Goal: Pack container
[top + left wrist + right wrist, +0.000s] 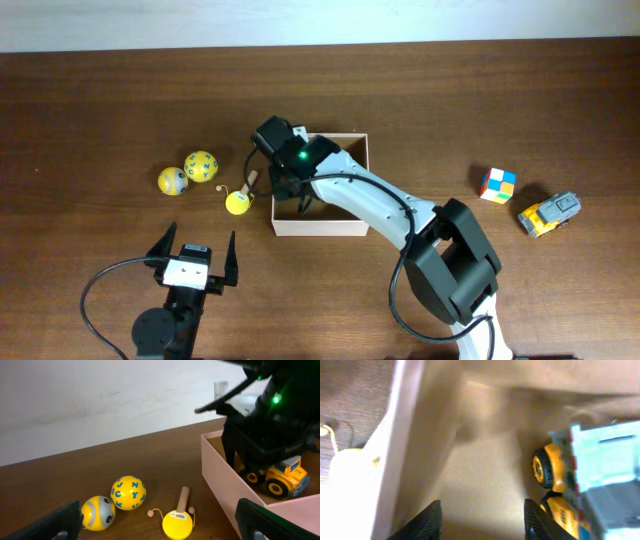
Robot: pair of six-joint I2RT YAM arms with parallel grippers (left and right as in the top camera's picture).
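Observation:
The container (322, 227), a shallow box with white walls and a tan inside, sits mid-table. My right gripper (292, 192) reaches down into its left half. In the right wrist view this gripper (482, 506) stands open over the bare container floor (485, 455) with nothing between its fingers. A yellow toy truck (570, 485) lies just right of the right finger. The same truck (282, 476) shows inside the container (220, 480) in the left wrist view. My left gripper (195, 262) hovers wide open near the front edge, holding nothing.
Left of the box lie a yellow lettered ball (200, 165), a yellow-and-grey ball (172, 181) and a yellow rattle drum on a wooden stick (238, 202). At the right lie a colour cube (497, 184) and a second yellow truck (550, 213).

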